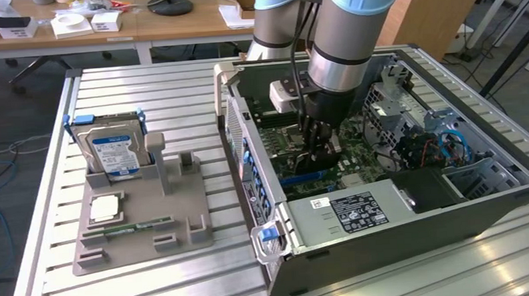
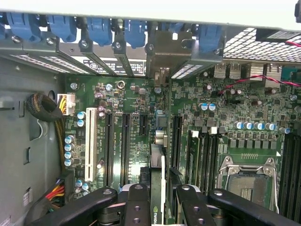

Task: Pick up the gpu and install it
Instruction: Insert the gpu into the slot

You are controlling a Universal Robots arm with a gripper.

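My gripper (image 1: 317, 150) reaches down into the open computer case (image 1: 411, 232), over the green motherboard (image 1: 277, 131). It is shut on the gpu (image 1: 312, 167), a dark thin card held on edge just above the board. In the wrist view the gpu (image 2: 158, 157) runs edge-on between the black fingers (image 2: 137, 202) of my gripper (image 2: 159, 193). Its far end stops short of the metal bracket openings (image 2: 162, 52) in the case's rear wall. The card stands between the long black expansion slots (image 2: 126, 141) and the slots (image 2: 176, 136) on its other side; whether it is seated I cannot tell.
A grey holder (image 1: 142, 217) on the exterior view's left carries a hard drive (image 1: 113, 151), a processor chip (image 1: 104, 208) and a green memory stick (image 1: 129, 229). Inside the case are the power supply (image 1: 352, 214), cables (image 1: 448, 147), a processor socket (image 2: 249, 181) and blue card clips (image 2: 99, 28).
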